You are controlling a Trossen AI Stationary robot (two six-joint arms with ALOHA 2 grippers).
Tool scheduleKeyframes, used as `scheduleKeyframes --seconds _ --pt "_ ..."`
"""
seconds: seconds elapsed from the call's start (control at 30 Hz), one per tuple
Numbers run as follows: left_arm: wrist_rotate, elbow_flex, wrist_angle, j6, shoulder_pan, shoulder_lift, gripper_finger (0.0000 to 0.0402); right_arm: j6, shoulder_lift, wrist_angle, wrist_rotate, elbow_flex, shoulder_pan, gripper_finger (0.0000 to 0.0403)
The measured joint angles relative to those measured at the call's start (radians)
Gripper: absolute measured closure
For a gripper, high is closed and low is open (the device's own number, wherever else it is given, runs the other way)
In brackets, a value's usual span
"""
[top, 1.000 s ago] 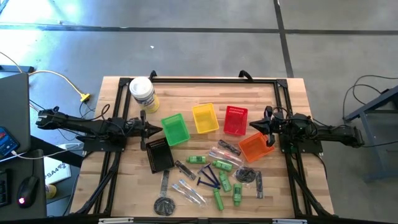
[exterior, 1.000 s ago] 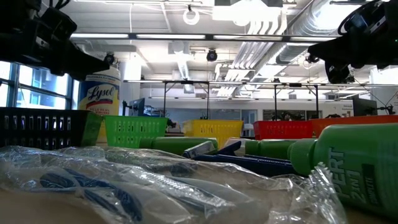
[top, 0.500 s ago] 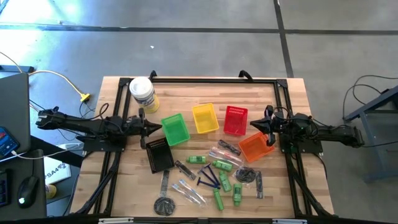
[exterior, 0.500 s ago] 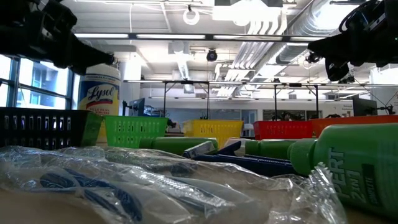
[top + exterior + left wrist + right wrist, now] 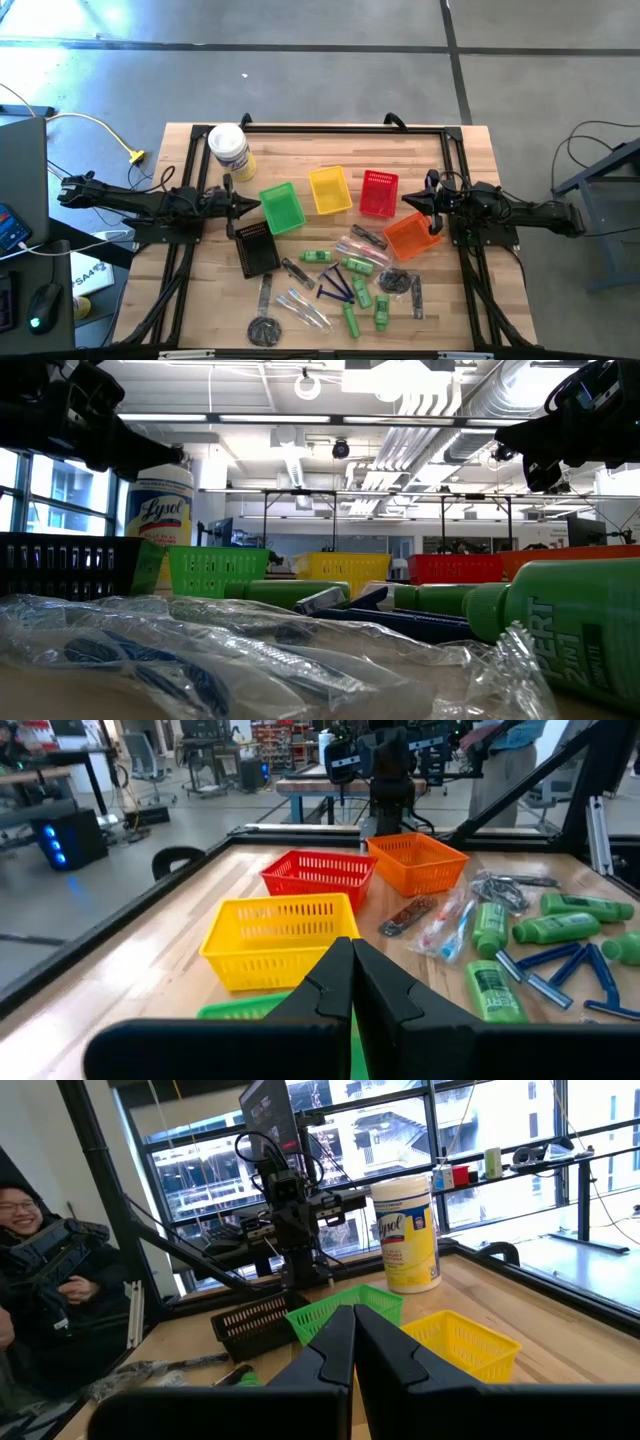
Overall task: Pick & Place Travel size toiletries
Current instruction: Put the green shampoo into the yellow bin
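Wooden tabletop (image 5: 200, 300) under both arms, and I'll place everything off the yellow basket (image 5: 330, 190) at its middle. Far to that basket's left, the left claw (image 5: 255, 209) hangs clenched and empty, its tip just short of the green basket (image 5: 281, 207) that sits beside the yellow one. A white Lysol canister (image 5: 229, 150) stands back and to the left of the yellow basket, and a black basket (image 5: 256, 248) lies toward the front, left of it. Straight in front of the yellow basket the travel size toiletries (image 5: 340, 285) are strewn loose on the wood: bright green mini bottles (image 5: 352, 320), dark blue razors (image 5: 336, 287), clear-wrapped sticks (image 5: 305, 310) and a dark comb (image 5: 296, 271). None of them is in any basket. Just right of the yellow basket comes the red basket (image 5: 379, 193), then the orange basket (image 5: 411, 237) a little nearer the front. The right claw (image 5: 407, 199) is clenched on nothing too, hovering by the orange basket's back edge, well right of the yellow one.
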Motion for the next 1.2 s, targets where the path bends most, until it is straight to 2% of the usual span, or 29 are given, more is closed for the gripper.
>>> scheduleKeyframes --seconds 0.9,1.2 --pt "0.001 0.003 0.014 -0.012 0.0 0.0 0.0401 0.0 0.0 -0.001 0.0 0.0 0.0 0.0401" --pt "0.001 0.003 0.052 0.056 0.0 -0.001 0.0401 0.0 0.0 -0.001 0.0 0.0 0.0 0.0401"
